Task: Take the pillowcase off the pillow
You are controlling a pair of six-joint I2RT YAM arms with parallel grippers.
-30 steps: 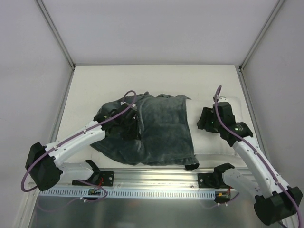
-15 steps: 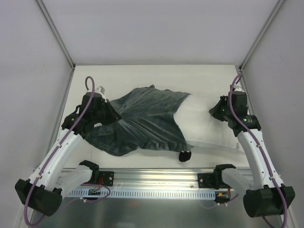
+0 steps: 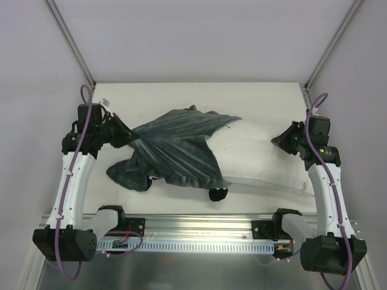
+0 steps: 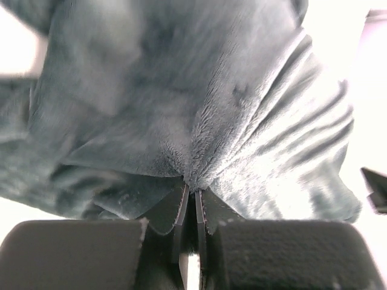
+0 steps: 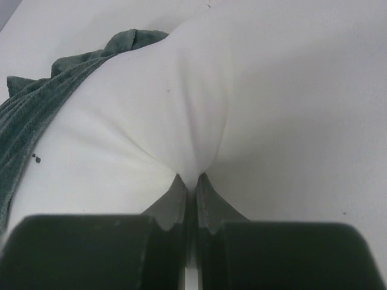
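The dark grey-green plush pillowcase (image 3: 175, 148) lies stretched across the left and middle of the table and still covers the pillow's left part. The white pillow (image 3: 254, 158) shows bare on the right. My left gripper (image 3: 128, 136) is shut on a bunch of the pillowcase (image 4: 199, 121) at its left end, and the fabric pulls taut in folds. My right gripper (image 3: 280, 141) is shut on a pinch of the pillow (image 5: 193, 121) at its right end. The pillowcase's edge (image 5: 36, 109) shows at the left of the right wrist view.
A small black piece (image 3: 216, 194) lies by the pillowcase's near edge. The white table (image 3: 181, 96) is walled by white panels at the left, right and back. A metal rail (image 3: 199, 232) runs along the near edge.
My left gripper has pulled the pillowcase far to the left. My right gripper has drawn the pillow to the right. Much more bare white pillow now shows.
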